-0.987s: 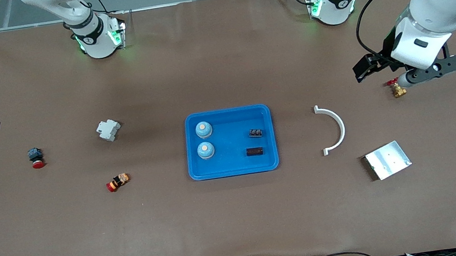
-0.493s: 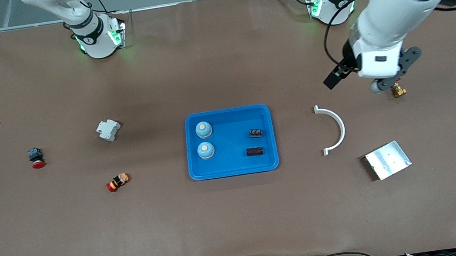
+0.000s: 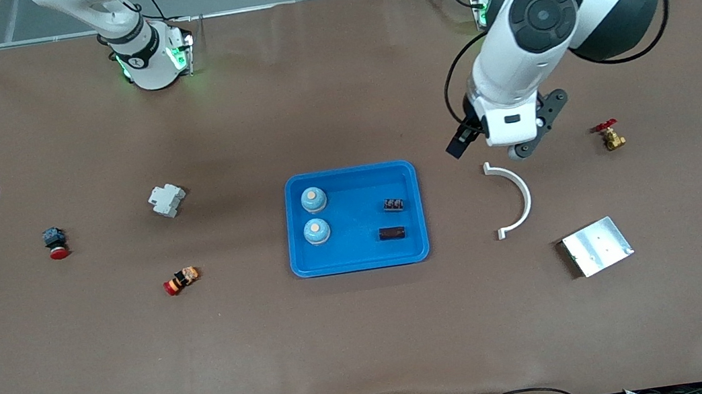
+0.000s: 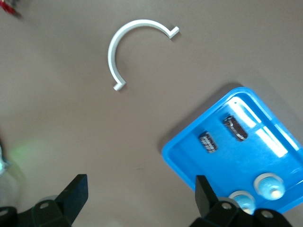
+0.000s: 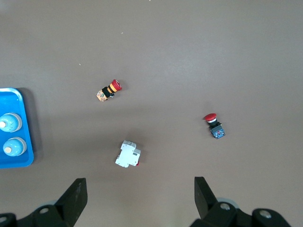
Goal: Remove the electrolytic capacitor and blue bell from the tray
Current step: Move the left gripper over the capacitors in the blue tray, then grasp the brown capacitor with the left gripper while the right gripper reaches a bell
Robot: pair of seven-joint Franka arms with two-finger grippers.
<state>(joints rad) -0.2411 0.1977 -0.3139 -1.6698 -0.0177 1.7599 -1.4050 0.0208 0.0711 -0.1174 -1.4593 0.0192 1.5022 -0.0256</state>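
Two pale-blue domed bells (image 3: 313, 198) and two dark capacitors (image 3: 393, 205) sit in the blue tray (image 3: 360, 263). The left claw (image 4: 139, 198) hangs spread apart over the bench (image 3: 370, 343) beside the tray (empty); the right claw (image 5: 137, 201) waits, spread too.

The tray (image 3: 361, 263) holds two bells (image 3: 313, 199) toward the right arm's end; two capacitors (image 3: 393, 205) toward the left arm's end.
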